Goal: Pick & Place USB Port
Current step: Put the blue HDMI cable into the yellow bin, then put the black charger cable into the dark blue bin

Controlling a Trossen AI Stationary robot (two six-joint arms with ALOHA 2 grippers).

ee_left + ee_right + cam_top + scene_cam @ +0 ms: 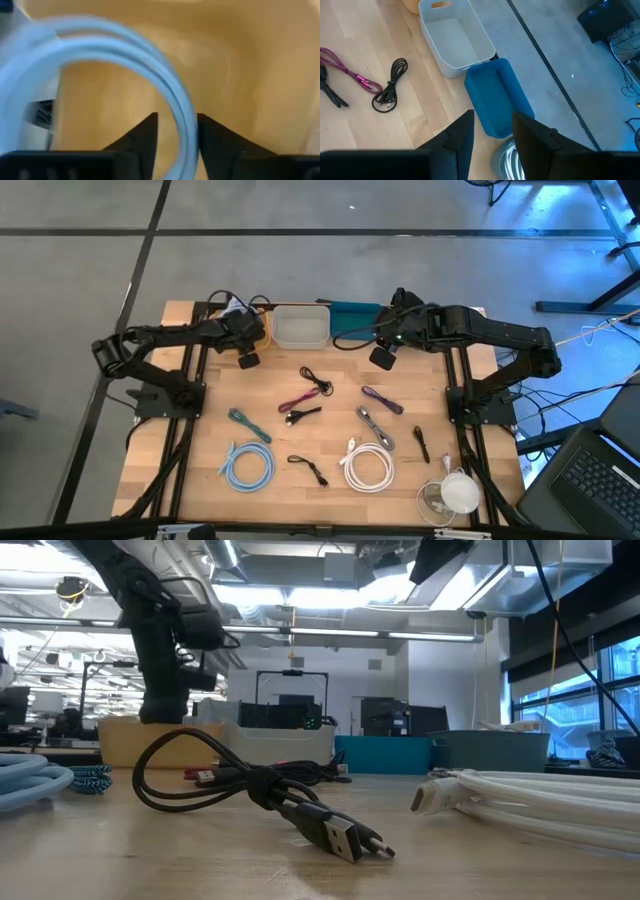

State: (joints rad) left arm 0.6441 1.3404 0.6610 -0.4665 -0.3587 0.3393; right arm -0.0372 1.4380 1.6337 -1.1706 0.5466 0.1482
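Note:
My left gripper [177,117] slants down into the tan bin [240,60] at the table's far left [262,306]. It is open, and a strand of a pale blue-white USB cable [125,45] runs between its fingers. The cable's loop arcs out beyond the fingertips over the bin's floor. My right gripper [492,132] hangs open above the table's far right part [383,358], over the near end of the blue bin [500,95]. It holds nothing that I can see. A pale coil [506,160] shows low between its fingers; where it lies I cannot tell. My left gripper has one strand of the cable loop [186,135] passing through the gap between its fingers. The strand lies against the inner side of one finger [202,132], with a sliver of room to the other. The fingers come from above, slanting down, across the strand.
A white bin [300,328] stands between the tan and blue bins along the far edge. Several loose cables lie on the wooden table: black [315,380], pink [298,400], purple [382,398], a light blue coil [247,465] and a white coil [368,465]. A black cable [270,785] lies close to the low camera.

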